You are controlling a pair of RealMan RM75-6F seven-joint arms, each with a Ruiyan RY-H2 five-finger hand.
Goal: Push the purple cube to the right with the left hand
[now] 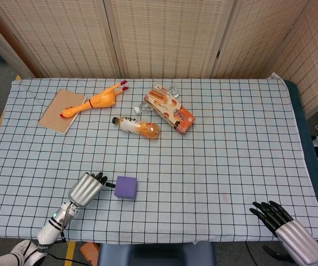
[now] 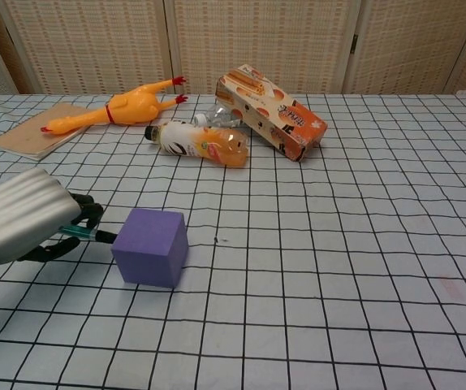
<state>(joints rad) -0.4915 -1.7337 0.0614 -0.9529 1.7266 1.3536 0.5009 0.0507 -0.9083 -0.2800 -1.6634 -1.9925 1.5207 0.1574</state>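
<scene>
The cube [image 1: 126,187] [image 2: 150,247], purple, sits on the near left part of the table, on a white cloth [image 1: 231,144] [image 2: 355,244] printed with a black grid. The left hand [image 1: 87,188] [image 2: 22,223] lies just left of it with its fingers curled in; it holds a thin green stick, whose dark tip [image 2: 103,236] reaches the cube's left face. The right hand [image 1: 289,227] rests off the near right corner, its black fingers spread apart and holding nothing.

Woven panels of a folding screen [image 1: 164,36] [image 2: 257,36] stand behind the far edge of the table. A blue edge shows under the cloth on the right.

On the far side lie a tan notebook [image 1: 62,111] [image 2: 34,130] at the left, a yellow rubber chicken [image 1: 95,101] [image 2: 123,107] resting partly on it, an orange drink bottle [image 1: 138,127] [image 2: 200,143] on its side, and an orange snack box [image 1: 170,108] [image 2: 272,111] to the right. The box carries printed characters along its side, too small to read; the bottle's label is likewise illegible. A clear plastic bottle shows beside the box.
</scene>
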